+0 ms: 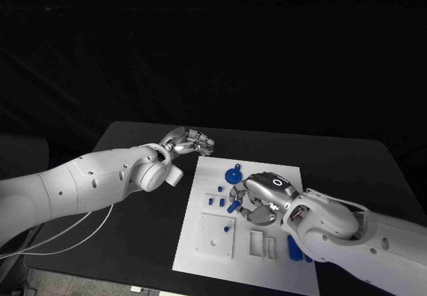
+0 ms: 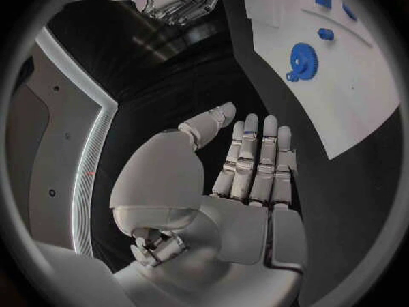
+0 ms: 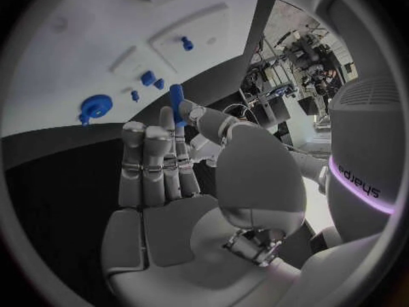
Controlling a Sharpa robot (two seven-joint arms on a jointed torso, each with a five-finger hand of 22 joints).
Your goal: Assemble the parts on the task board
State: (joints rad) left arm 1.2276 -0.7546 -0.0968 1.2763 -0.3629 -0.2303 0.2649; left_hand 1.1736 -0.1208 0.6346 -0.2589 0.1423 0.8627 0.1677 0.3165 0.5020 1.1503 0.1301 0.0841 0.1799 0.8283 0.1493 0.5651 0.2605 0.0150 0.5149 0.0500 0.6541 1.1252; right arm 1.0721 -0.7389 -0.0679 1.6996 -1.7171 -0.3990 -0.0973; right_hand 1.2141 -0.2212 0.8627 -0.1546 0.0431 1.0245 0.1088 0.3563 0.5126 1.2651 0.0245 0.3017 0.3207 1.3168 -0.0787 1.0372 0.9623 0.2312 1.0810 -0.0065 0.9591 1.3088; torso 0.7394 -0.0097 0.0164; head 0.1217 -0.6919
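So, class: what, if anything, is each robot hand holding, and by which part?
The right robot hand pinches a blue peg by its upper end. The left robot hand holds nothing.

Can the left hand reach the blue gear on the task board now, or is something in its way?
Probably yes. The left hand hovers open over the black table just beyond the task board's far-left corner, holding nothing. The blue gear lies near that corner, and the right hand, pinching a blue peg, sits further in.

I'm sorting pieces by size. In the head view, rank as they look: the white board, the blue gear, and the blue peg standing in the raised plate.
1. White board
2. Blue gear
3. Blue peg
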